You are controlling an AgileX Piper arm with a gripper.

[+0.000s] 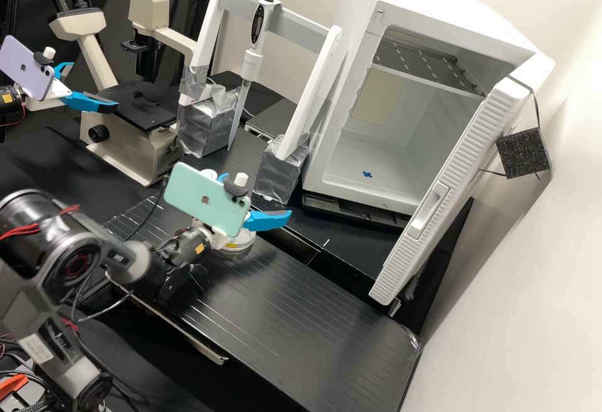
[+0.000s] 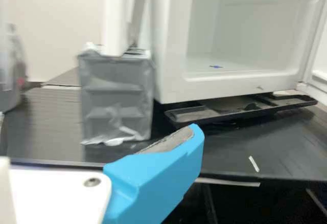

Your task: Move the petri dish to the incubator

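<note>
- Dark grey arm (image 1: 132, 263) is bent, forearm running toward the high view's right.
- Wrist (image 1: 191, 246) sits just behind the white hand (image 1: 260, 194).
- Blue fingers (image 2: 158, 178) stand wide apart.

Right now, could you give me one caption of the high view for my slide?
Gripper above a black bench, partly hiding a white dish, with the incubator standing open.

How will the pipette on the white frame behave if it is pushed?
The pipette looks long and slim, so it would probably swing or tip. Its smooth body seems stiff, while the narrow lower end might bend.
</note>
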